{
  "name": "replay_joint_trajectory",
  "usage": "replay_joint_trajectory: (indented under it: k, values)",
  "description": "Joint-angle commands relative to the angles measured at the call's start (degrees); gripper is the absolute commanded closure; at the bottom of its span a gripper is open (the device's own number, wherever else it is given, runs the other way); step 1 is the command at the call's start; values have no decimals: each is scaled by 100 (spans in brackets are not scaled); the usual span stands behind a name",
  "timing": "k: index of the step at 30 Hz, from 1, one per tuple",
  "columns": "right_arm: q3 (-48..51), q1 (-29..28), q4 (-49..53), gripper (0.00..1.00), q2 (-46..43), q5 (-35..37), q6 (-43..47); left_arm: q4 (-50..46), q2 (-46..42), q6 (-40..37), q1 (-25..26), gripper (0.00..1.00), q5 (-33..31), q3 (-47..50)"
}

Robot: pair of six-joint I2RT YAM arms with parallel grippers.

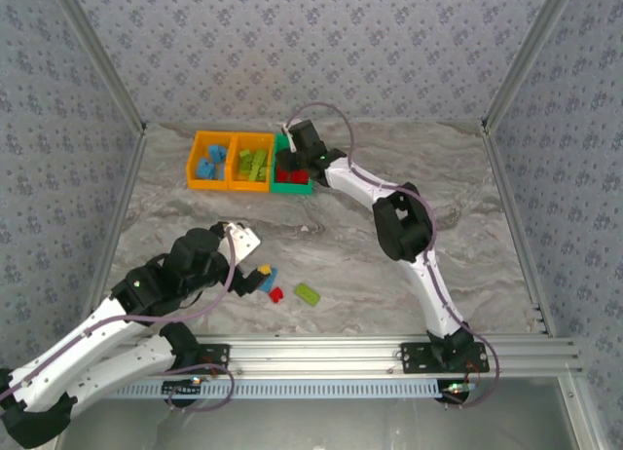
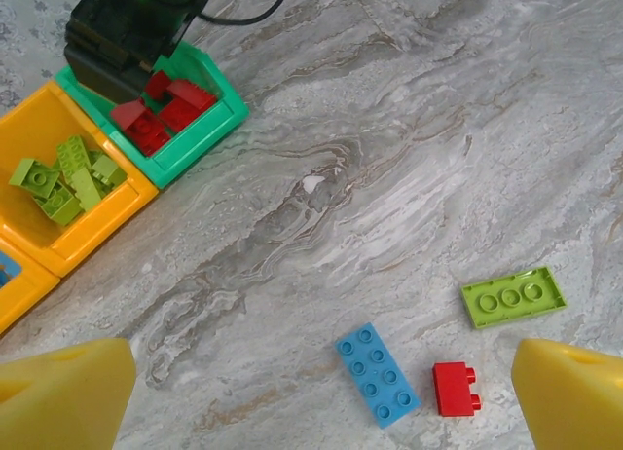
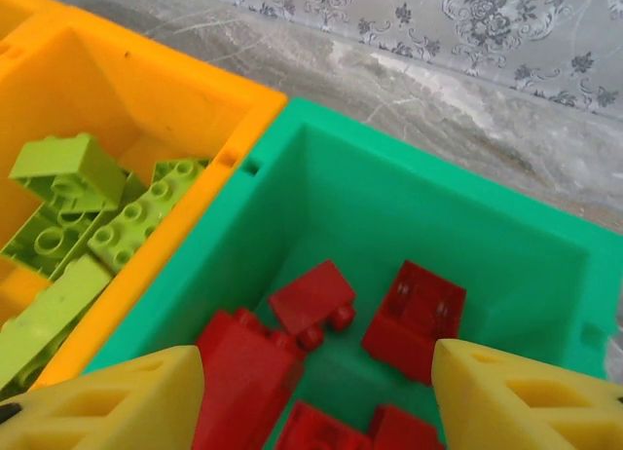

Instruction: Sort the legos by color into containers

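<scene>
Legos [image 3: 311,299] — red — lie in green bin [image 3: 389,206] beneath right tool [image 3: 316,392].

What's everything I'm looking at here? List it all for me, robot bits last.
table: one, grey marbled, under everything
walls: grey patterned panels, around the table
orange bins: two, joined, far side of the table
green bin: one, joined on their right
blue bricks: several, in the left orange bin
lime bricks: several, in the middle orange bin
red bricks: several, in the green bin
loose blue brick: one, on the table, near side
loose red brick: one, beside the blue one
loose lime plate: one, flat, right of those two
left arm: black and white, jaws open above the loose bricks
right arm: black and white, jaws open over the green bin
</scene>
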State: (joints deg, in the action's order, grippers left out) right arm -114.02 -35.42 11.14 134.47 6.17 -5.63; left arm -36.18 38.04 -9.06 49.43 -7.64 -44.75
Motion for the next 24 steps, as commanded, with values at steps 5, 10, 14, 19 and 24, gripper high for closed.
replay_joint_trajectory:
  k: [5, 10, 14, 19, 24]
  values:
    - [1430, -146, 702, 24, -2327, -780, 172, 109, 89, 766, -167, 1, -476, -161]
    - [2780, -545, 1572, 13, -3824, -1551, 451, -30, 653, 2533, -166, 1, -989, -410]
    - [3860, -996, 1954, 7, -4780, -2238, 356, -40, 1499, 3346, -173, 6, -1021, -516]
    - [5352, -1355, 1502, 0, -5873, -2394, -359, -37, 2718, 3984, -231, 11, -858, -522]
    - [6487, -1329, 983, 0, -6785, -2045, -1083, 262, 3665, 4242, -246, 17, -288, -453]
